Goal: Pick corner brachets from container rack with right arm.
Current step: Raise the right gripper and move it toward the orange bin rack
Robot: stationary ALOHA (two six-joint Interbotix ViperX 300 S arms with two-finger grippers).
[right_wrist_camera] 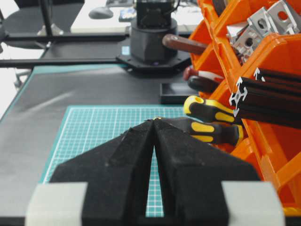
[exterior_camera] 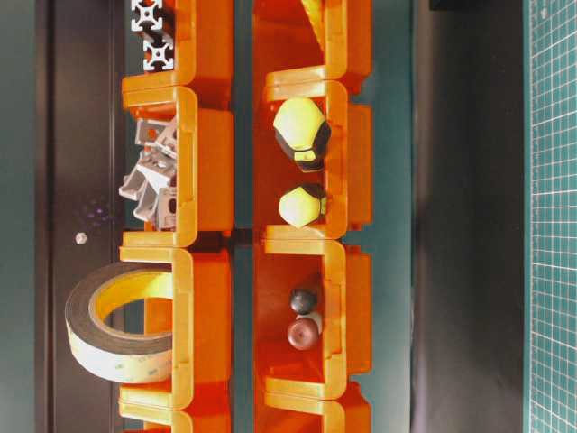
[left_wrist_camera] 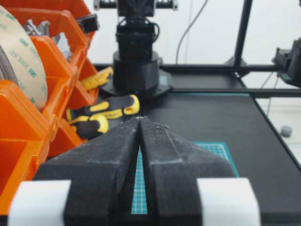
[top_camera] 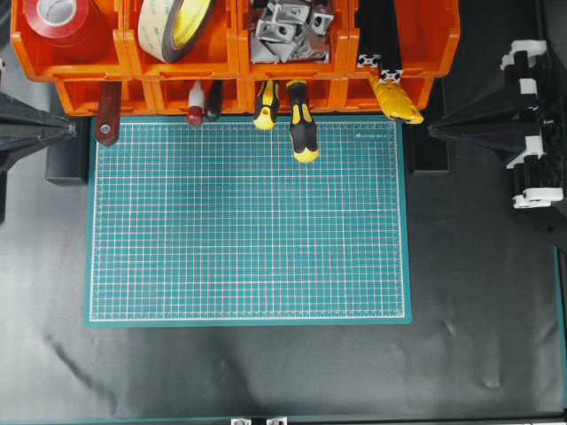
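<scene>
Along the top edge of the overhead view, the corner brachets (top_camera: 285, 28) lie heaped in the container rack (top_camera: 80, 66), third upper bin from the left. Right gripper (right_wrist_camera: 154, 121) is closed and empty, parked at right; left gripper (left_wrist_camera: 139, 118) likewise. Reaching in, it could snag tangled pieces or knock the neighbouring black profile bars (top_camera: 379, 35). A green cutting mat (top_camera: 248, 221) covers the black desk (top_camera: 478, 266).
</scene>
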